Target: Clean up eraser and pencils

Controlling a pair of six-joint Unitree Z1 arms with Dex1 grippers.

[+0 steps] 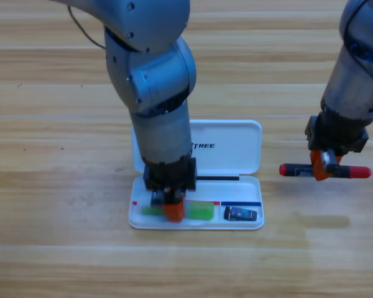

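The left gripper (172,208) points down into the tray of the open white case (236,149), right over the lime-green pencil (201,210); from above its orange jaws cover the middle of that stick, and whether they pinch it or stand apart from it cannot be told. The green pencil lies flat along the tray's front part, its two ends showing on either side of the gripper. Just to the right of it, in the same tray, sits the eraser (240,214), a small dark block near the tray's right end, apart from the pencil. The case's lid stands open behind the tray, upright, and the grey left arm hides part of it. Well to the right of the case, the right gripper (322,164) is pressed together on the black pencil with red ends (358,172), gripping it about mid-length so that the stick lies level, one red end poking out to the left and the other to the right. A faint shadow lies on the table below it.
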